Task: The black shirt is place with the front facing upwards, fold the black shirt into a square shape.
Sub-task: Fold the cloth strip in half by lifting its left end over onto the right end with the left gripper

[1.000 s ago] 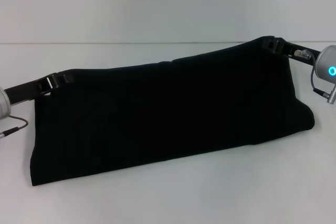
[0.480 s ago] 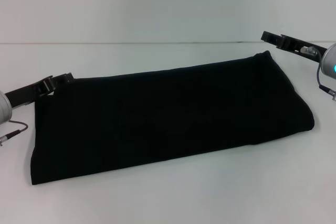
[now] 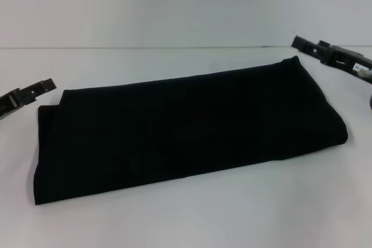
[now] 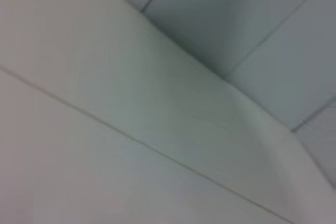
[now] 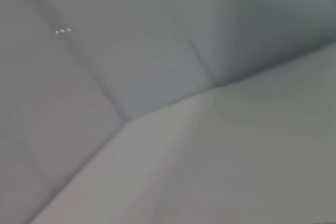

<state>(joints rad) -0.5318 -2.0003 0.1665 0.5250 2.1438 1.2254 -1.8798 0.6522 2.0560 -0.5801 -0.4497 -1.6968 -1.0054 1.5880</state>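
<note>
- The black shirt [image 3: 186,129] lies flat on the white desk [image 3: 232,213], folded into a long band with no lettering or label showing.
- Its long axis runs across the head view on a slant: the end on the robot's left sits nearer the robot, the end on the robot's right lies farther off and reaches close to the desk's far edge.
- The near long edge is a soft fold; the right end is rounded over, and the left end is squarer with a small step at its far corner.
- The left gripper [image 3: 49,84] hangs just off the shirt's far left corner, clear of the cloth and holding nothing; whether its jaws are parted cannot be told.
- The right gripper [image 3: 297,42] sits just beyond the shirt's far right corner, also apart from the cloth and holding nothing; its jaw state cannot be told either.
- Bare desk lies open in front of the shirt and at both ends; less room remains behind it.
- The desk's far edge shows as a thin line, with a plain pale wall [image 3: 174,4] behind.
- Both wrist views show only pale panelled surfaces with seams, no shirt and no fingers.
</note>
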